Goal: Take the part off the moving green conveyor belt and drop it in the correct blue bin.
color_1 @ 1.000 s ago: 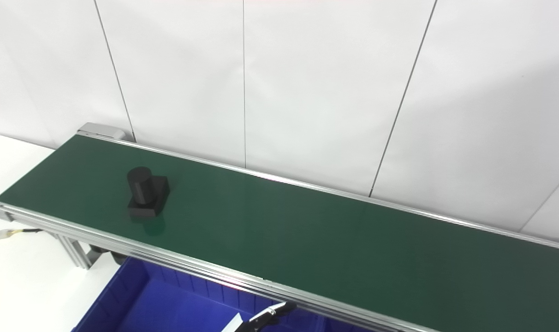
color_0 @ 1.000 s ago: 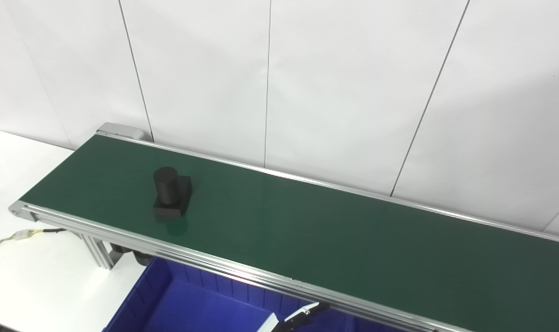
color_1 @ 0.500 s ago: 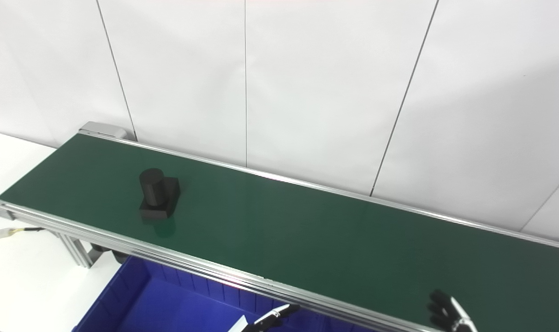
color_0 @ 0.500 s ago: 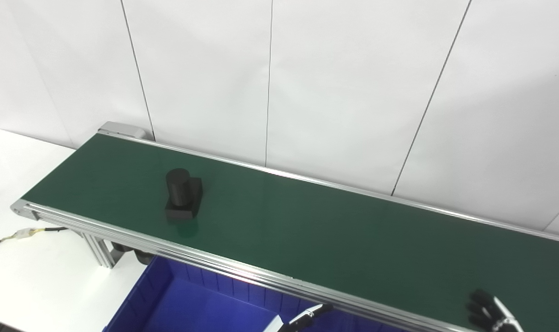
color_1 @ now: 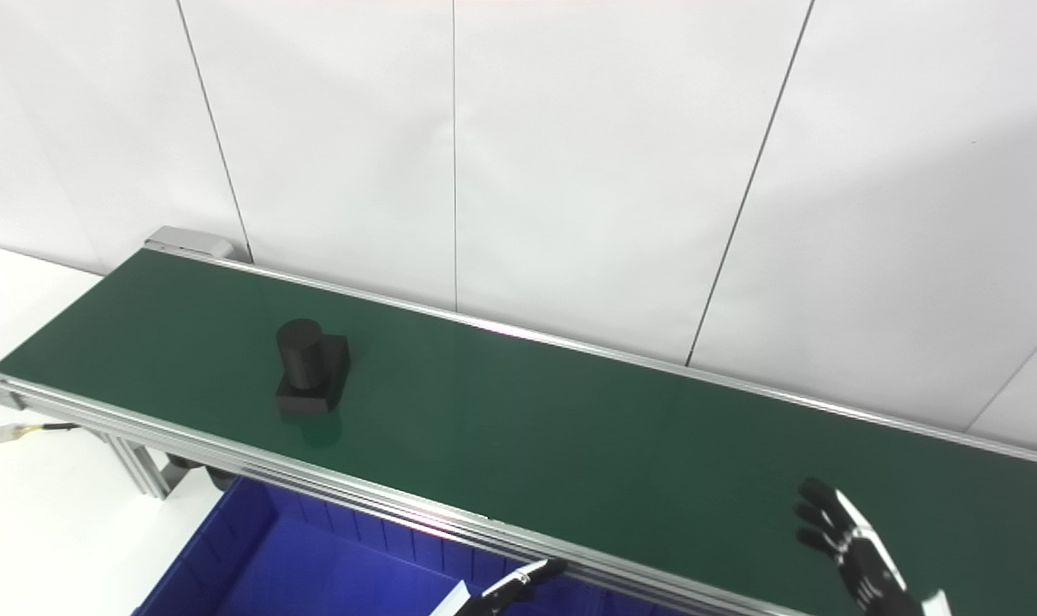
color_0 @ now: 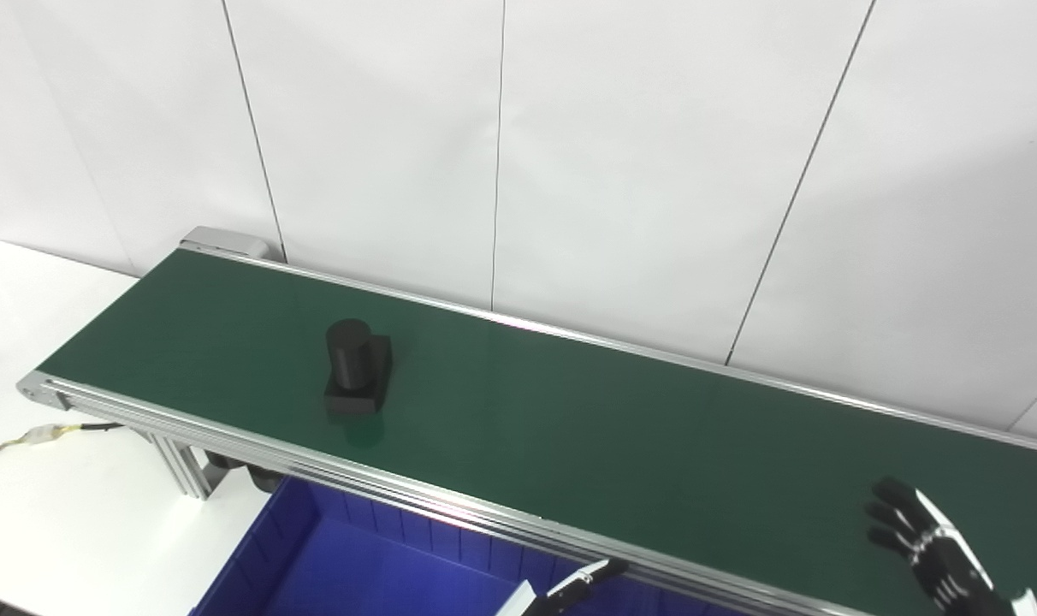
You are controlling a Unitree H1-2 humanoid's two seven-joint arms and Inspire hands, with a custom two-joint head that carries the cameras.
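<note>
The part (color_0: 357,373) — a black cylinder standing upright on a flat black block — sits on the green conveyor belt (color_0: 570,428) toward its left end, nearer the front rail than the wall. Well apart from it, at the belt's right end, the right hand (color_0: 933,547) is raised above the belt with fingers spread, holding nothing. Below the front rail lies a blue bin (color_0: 330,565). Only a fingertip of the left hand (color_0: 574,589) shows at the bottom edge — its state cannot be told. The white table (color_0: 56,513) lies left.
</note>
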